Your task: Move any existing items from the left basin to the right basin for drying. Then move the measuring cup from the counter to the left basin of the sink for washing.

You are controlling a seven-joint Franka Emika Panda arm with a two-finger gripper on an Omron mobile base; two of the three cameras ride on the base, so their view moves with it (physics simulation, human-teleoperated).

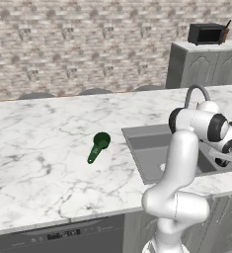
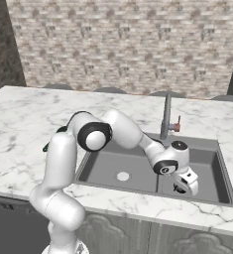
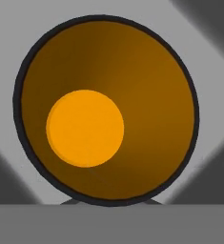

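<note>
A: What is in the sink?

B: In the right base view the left basin (image 2: 108,171) holds nothing but its pale round drain (image 2: 123,176). The arm reaches over the low divider and down into the right basin (image 2: 209,171), where the tool (image 2: 181,188) hangs low, with something dark at its tip.

A: And the orange thing?

B: The hand view looks straight into it: a round orange bowl (image 3: 106,109) with a black rim, a darker brown-orange inner wall and a bright orange disc at its bottom, grey basin floor showing around it. It sits right under the hand, so it is in the right basin. I cannot tell whether it rests on the floor or hangs just above it.

A: Is the tool holding it?

B: The jaws are drawn fully together, and the bowl's near rim sits just where the fingertips would rise at the bottom of the hand view. That fits a pinch on the rim, but the contact itself is hidden.

A: Where is the measuring cup?

B: On the counter (image 1: 38,148), left of the sink and well apart from the arm. The measuring cup (image 1: 98,146) lies with its green round bowl away from the camera and its handle pointing toward the counter's front edge.

A: Anything else by the sink?

B: A grey faucet (image 2: 166,116) stands behind the divider.
</note>
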